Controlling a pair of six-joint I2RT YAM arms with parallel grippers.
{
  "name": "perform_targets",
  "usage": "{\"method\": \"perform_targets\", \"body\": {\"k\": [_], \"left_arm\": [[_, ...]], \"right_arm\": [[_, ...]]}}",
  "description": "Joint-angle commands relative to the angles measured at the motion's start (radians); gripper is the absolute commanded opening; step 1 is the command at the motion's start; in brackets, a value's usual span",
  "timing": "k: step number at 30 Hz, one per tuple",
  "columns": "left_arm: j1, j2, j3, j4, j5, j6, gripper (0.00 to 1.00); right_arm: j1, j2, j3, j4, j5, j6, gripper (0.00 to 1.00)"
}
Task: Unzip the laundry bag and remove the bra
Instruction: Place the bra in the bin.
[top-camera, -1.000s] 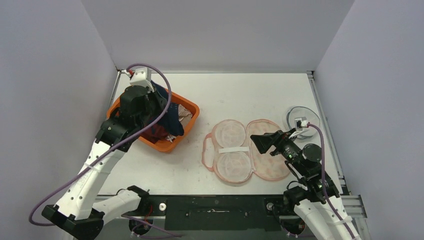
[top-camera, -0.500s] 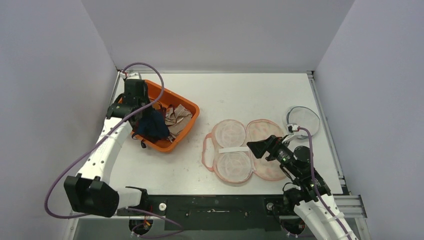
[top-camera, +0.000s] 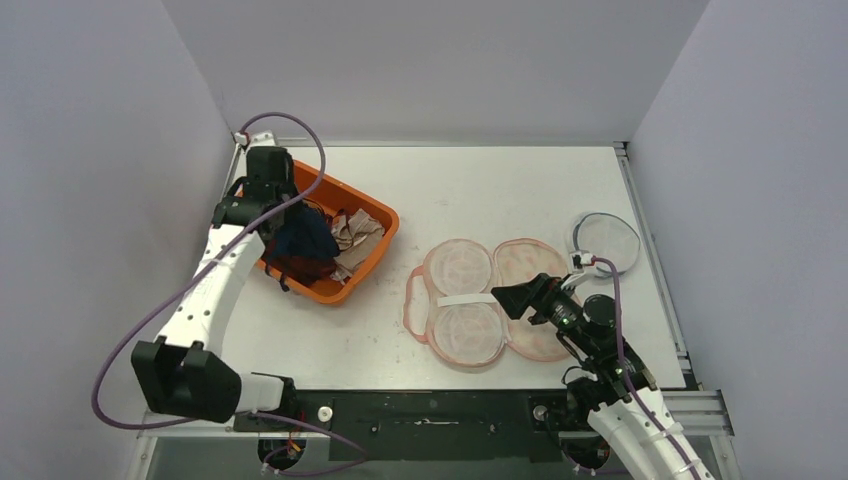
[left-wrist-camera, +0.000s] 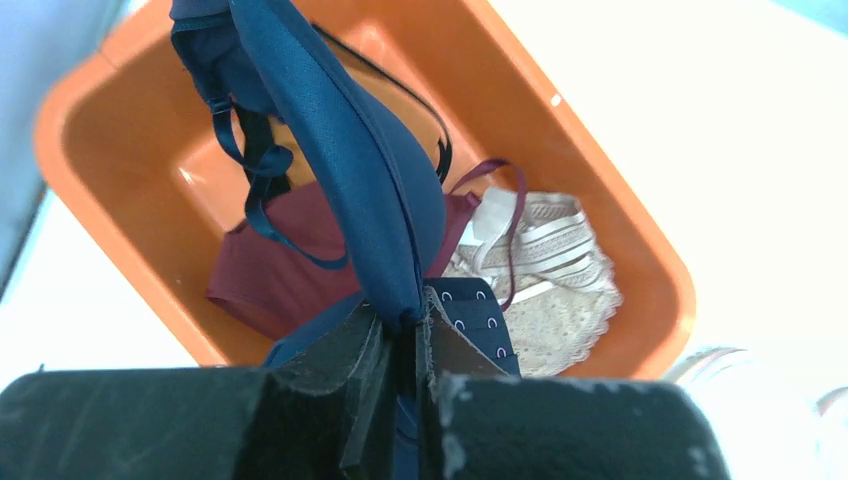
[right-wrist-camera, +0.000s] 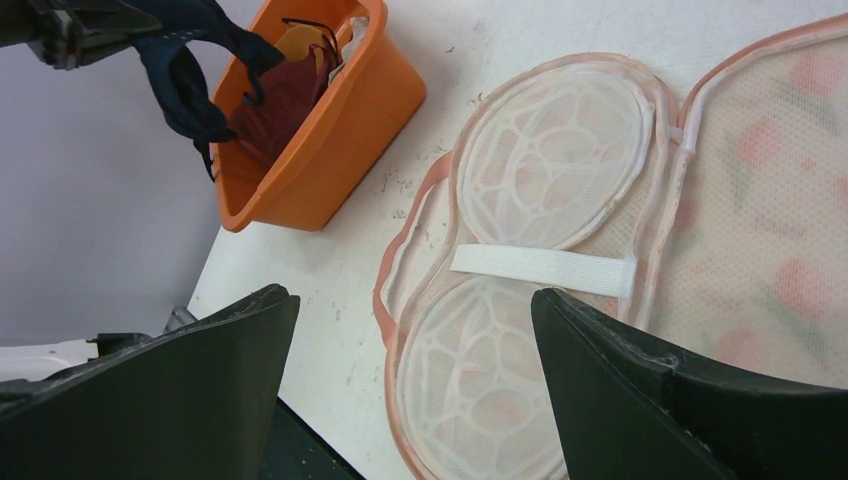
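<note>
While the left arm reaches over the orange plastic bin (top-camera: 378, 214), its claw (top-camera: 283, 222) pinches a navy bra (top-camera: 305, 240) that hangs in a soft bunch above the bin. On the white table (top-camera: 480, 190) the bag (top-camera: 462, 300) lies opened flat: two double-lobed mesh halves edged in pink. The right claw (top-camera: 510, 297) hovers over where they join.

From the left wrist, the black fingers press together on the bra's smooth padded cup (left-wrist-camera: 370, 170), its thin straps looping down. Below it in the bin lie a maroon garment (left-wrist-camera: 290, 270) and a beige lace piece (left-wrist-camera: 560, 300).

From the right wrist, the claw's fingers stand spread wide above the bag, whose round ribbed domes are crossed by a flat white band (right-wrist-camera: 540, 268).
</note>
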Motion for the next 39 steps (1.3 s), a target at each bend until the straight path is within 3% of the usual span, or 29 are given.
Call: {"method": "perform_targets", "body": {"k": [1,11,26,34,37,39], "left_arm": [[0.006,-0.132,0.129,-0.022,-0.046,0.024,0.0],[0.004,-0.162,0.241,-0.056,-0.012,0.013,0.0],[0.006,-0.03,-0.024,0.157,-0.01,-0.088,0.0],[0.004,0.07,-0.123,0.265,0.093,-0.146,0.0],[0.004,0.114,-0.141,0.282,0.111,-0.156,0.03],[0.004,0.131,-0.149,0.284,0.114,-0.157,0.17]], "right_arm": [[0.007,0.04,0.002,0.108,-0.013,-0.004,0.9],[0.007,0.063,0.003,0.132,-0.033,-0.011,0.9],[0.007,-0.003,-0.012,0.058,-0.015,-0.016,0.9],[0.007,0.009,-0.018,0.069,-0.011,-0.018,0.9],[0.007,0.012,-0.02,0.072,-0.011,-0.019,0.9],[0.007,0.014,-0.023,0.073,-0.01,-0.018,0.9]]}}
